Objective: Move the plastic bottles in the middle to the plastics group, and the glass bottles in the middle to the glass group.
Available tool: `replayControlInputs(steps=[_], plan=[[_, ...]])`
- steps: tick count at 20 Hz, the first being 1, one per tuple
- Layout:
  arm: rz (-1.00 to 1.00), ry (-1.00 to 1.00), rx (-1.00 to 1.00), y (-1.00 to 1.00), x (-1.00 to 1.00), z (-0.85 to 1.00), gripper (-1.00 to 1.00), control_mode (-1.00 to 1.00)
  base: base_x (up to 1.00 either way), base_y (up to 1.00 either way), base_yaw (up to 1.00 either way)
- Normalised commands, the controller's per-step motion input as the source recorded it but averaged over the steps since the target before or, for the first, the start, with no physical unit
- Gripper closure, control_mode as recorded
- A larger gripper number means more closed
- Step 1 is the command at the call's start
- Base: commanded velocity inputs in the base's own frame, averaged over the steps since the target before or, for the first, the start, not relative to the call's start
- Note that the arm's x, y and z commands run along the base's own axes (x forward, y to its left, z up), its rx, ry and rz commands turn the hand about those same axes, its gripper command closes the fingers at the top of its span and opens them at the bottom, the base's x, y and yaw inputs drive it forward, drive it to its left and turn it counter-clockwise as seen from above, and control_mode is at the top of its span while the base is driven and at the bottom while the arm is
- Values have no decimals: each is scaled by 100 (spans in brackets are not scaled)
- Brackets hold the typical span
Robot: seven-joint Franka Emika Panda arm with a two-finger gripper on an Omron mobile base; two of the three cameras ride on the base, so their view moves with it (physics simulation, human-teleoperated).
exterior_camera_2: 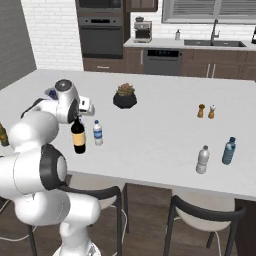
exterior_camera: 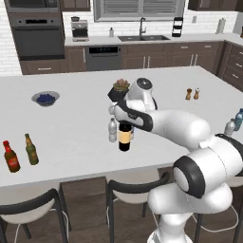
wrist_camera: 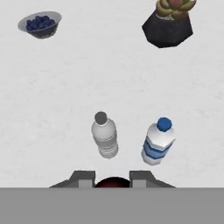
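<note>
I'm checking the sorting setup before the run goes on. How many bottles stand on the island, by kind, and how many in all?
Plastic: 4: plain bottle, blue-label bottle, greyish bottle, teal bottle.
Glass: 3: wine bottle, red-label bottle, olive bottle.
Total: 7

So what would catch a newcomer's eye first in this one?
The white arm bent low over the island's middle, its gripper shut on the neck of the black wine bottle. Two small water bottles stand just beyond it, and a potted succulent sits further back.
</note>
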Motion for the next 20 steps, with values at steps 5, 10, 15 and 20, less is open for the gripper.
replayControlInputs(steps=[5,10,15,20], plan=[[5,0,0,83,-7,5,100,-100,0,0,0],[6,2,0,90,-6,2,100,-100,0,0,0],[5,1,0,98,0,0,100,-100,0,0,0],[7,0,0,89,0,0,100,-100,0,0,0]])
